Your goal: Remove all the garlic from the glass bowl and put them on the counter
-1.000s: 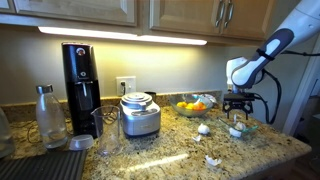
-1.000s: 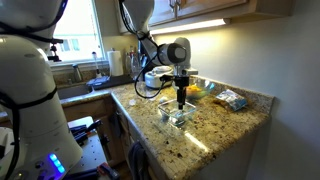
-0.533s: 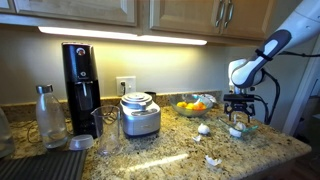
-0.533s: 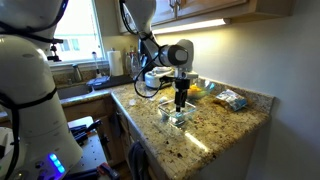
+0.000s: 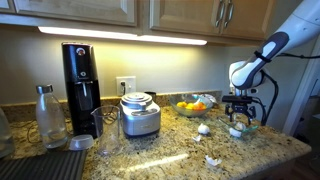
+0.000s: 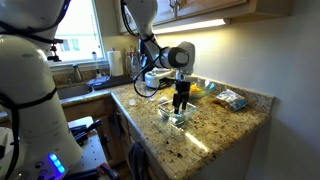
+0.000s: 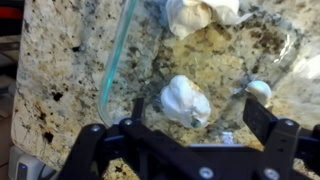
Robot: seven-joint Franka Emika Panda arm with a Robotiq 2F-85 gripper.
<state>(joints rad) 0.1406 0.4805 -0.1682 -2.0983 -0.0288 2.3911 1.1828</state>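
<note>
fingers (image 7: 92,140) spread apart hang over the glass bowl (image 7: 121,60), one on either side of a garlic bulb (image 7: 185,98) lying on the bowl's floor, not yet touching it. over the last second the arm (image 6: 181,57) has sunk slightly toward the bowl while the bulbs have not moved, which suggests a grasp on this bulb is being lined up. one more bulb and a single clove seem to remain in the glass: the bulb at the top edge of the wrist view (image 7: 200,12) and the clove close to a finger. in an exterior view a white bulb (image 5: 203,129) already lies on the tabletop (image 5: 170,150) just beside the bowl, so the job looks partly done. a pale piece (image 5: 213,160) nearer the front edge is too small to name. the neighbouring bulb and the glass wall are what the closing fingers could knock. a fruit bowl (image 5: 193,106) stands near, behind. a soda maker (image 5: 80,75), a glass bottle (image 5: 47,115) and a steel appliance (image 5: 140,115) stand well apart.
</note>
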